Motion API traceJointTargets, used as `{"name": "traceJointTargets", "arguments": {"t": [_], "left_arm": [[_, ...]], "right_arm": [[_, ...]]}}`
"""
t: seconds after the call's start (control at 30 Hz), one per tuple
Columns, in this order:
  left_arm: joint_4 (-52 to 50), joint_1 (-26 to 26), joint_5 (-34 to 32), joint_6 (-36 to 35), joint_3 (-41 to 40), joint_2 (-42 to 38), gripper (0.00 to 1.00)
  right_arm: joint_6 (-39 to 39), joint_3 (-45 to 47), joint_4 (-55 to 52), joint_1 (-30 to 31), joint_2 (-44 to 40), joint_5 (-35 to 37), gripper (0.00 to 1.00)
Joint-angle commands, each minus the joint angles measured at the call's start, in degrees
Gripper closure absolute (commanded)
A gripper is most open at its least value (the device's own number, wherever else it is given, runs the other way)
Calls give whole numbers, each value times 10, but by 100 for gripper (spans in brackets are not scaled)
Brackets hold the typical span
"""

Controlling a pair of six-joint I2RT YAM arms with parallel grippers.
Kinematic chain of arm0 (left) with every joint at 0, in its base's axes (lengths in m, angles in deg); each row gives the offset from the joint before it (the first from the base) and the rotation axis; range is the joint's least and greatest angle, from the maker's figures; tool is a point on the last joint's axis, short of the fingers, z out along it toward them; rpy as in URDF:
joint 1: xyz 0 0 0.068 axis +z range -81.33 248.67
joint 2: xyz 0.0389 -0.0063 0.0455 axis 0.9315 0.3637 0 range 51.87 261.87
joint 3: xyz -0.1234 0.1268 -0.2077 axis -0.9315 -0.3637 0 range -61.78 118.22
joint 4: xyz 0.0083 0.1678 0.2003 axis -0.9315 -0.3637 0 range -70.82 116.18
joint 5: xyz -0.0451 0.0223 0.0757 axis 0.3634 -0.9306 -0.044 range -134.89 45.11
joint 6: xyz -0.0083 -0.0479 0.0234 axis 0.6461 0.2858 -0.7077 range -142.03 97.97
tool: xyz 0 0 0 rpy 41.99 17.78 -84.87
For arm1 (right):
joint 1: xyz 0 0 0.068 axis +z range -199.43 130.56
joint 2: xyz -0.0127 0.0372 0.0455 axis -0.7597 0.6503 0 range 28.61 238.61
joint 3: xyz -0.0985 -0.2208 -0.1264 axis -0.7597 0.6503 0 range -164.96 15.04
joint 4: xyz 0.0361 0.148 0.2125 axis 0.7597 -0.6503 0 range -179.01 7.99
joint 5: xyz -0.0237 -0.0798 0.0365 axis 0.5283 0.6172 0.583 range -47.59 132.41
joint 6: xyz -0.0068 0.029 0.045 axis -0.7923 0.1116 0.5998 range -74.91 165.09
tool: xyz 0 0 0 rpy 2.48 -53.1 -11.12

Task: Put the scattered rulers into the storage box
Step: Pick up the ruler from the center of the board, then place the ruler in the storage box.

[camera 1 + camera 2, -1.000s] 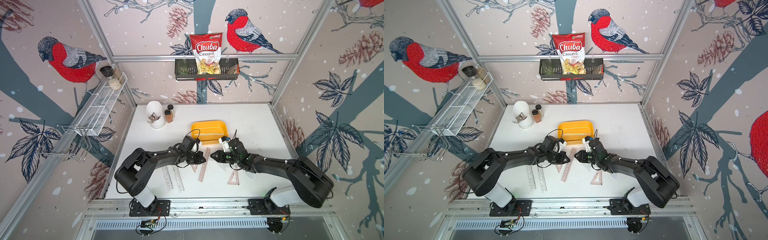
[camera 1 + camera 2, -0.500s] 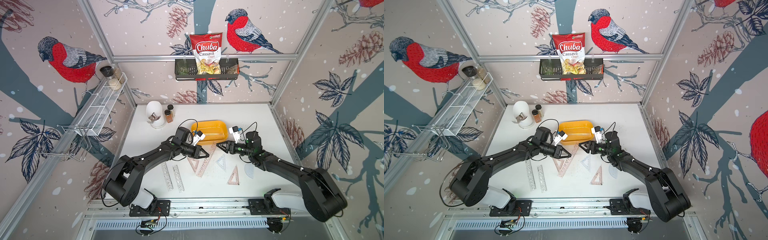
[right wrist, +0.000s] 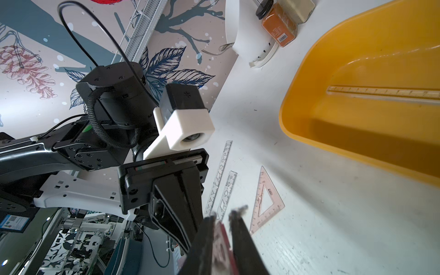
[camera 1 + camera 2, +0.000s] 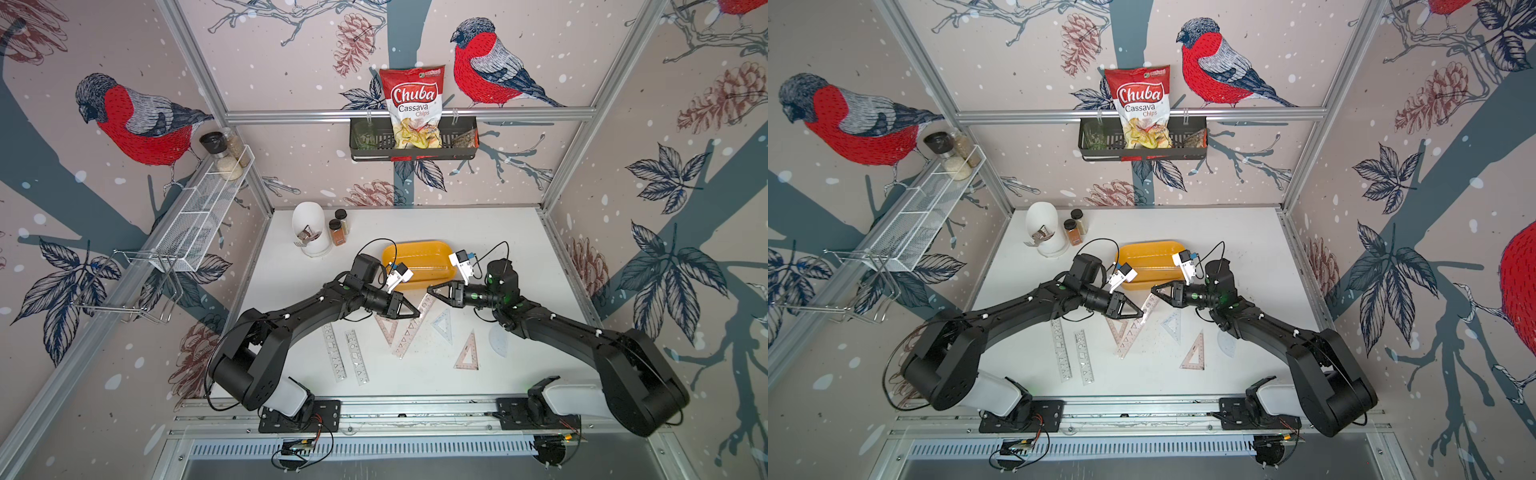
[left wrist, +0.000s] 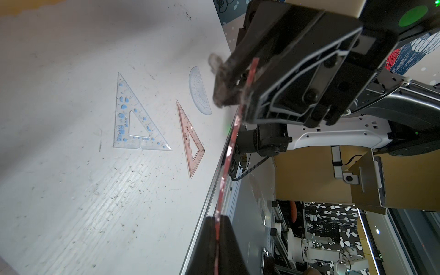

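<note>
Pink plastic, edge-on in the left wrist view, is all that shows there of the pink ruler (image 5: 229, 147). The fingertips of the right end effector (image 5: 240, 88) are blurred around its far end. That unit is still closing on that end. The left end effector (image 4: 414, 313) is clenched on the ruler partway along. The storage box (image 4: 419, 259) sits just beyond both, toward the far edge of the tabletop (image 4: 478, 232). The protractor (image 4: 498, 343) is partly hidden under the right arm (image 4: 552, 328).

Storage box (image 3: 307, 100) cut off at frame edge; pink ruler (image 3: 221, 246) blurred, cropped inside right claw (image 3: 225, 213).
</note>
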Motion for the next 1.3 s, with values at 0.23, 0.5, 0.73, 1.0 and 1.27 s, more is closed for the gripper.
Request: {"name": "traceJointTargets", "arguments": {"t": [0.23, 0.5, 0.73, 1.0, 1.27], "left_arm": [[-49, 20, -111, -37, 43, -8, 63], [-116, 44, -426, -57, 116, -48, 33], [-98, 55, -524, -59, 111, -72, 26], [-91, 61, -524, -60, 99, -76, 26], [-89, 60, -521, -60, 80, -86, 26]], "right_arm": [[0, -75, -35, -25, 34, 43, 100], [26, -215, -26, -55, 135, 165, 100], [71, -255, 53, -59, 194, 300, 100], [62, -290, 73, -17, 245, 407, 100], [61, -303, 60, 9, 285, 425, 100]]}}
